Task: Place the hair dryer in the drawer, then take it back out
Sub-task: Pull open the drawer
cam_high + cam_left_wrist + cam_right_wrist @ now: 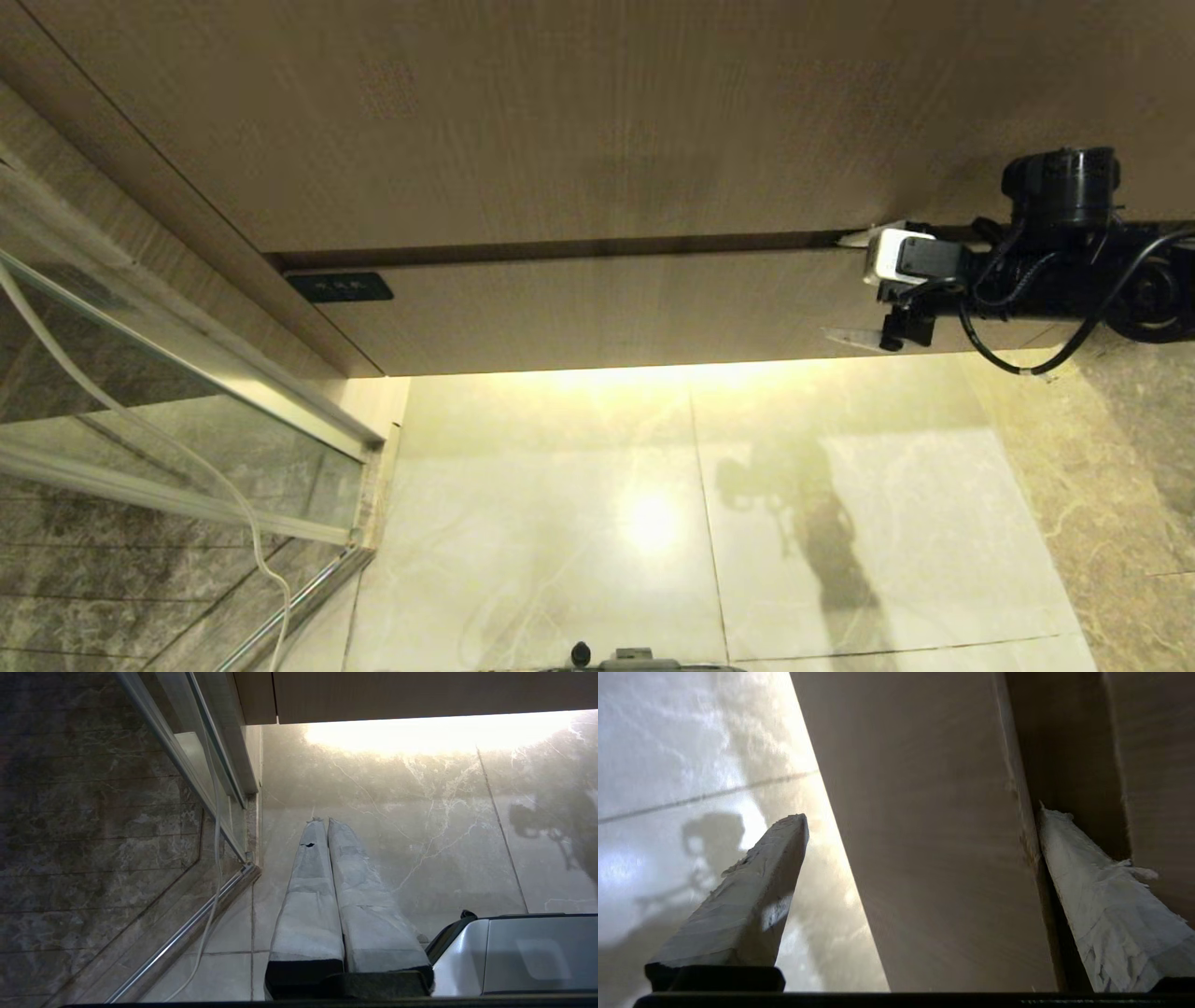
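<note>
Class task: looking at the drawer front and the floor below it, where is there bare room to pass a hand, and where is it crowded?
Free: the pale floor tiles below the drawer, and the drawer's front left of the right claw. Crowded: the drawer's right end, which the open claw straddles.

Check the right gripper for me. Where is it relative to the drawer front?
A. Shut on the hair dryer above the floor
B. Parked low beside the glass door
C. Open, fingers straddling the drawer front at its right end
C: the right gripper is open, one finger in the gap above the drawer front, the other below its bottom edge.
</note>
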